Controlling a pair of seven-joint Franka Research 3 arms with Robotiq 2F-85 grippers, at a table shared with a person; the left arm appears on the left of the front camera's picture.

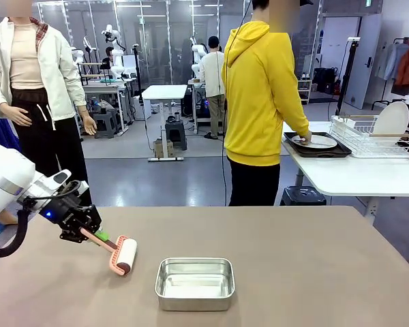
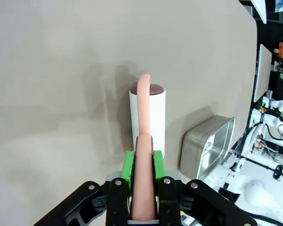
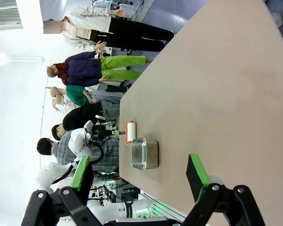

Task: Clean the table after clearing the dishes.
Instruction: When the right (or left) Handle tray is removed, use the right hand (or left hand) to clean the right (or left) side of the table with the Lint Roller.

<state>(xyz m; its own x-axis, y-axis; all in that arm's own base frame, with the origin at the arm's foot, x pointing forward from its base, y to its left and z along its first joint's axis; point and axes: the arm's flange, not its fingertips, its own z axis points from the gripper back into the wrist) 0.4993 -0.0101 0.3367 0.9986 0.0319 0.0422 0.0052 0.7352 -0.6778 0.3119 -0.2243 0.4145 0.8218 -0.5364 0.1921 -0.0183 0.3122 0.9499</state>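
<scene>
The taupe table (image 1: 293, 259) stretches across the front. My left gripper (image 1: 94, 234) is shut on the pink handle of a white lint roller (image 1: 125, 255), whose head sits on or just above the tabletop at the left. In the left wrist view the green pads (image 2: 128, 170) clamp the handle of the roller (image 2: 147, 117) over the table (image 2: 61, 70). My right gripper (image 3: 139, 165) stands open and holds nothing, high over the table (image 3: 217, 84). A white plate (image 1: 318, 142) lies on a dark tray (image 1: 341, 151) on the white side table, under a person's hand.
A steel pan (image 1: 194, 283) stands near the front middle, right of the roller, also in the wrist views (image 2: 207, 148) (image 3: 145, 154). The person in a yellow hoodie (image 1: 259, 102) faces away at the white table (image 1: 354, 177). A dish rack (image 1: 375, 133) holds a plate.
</scene>
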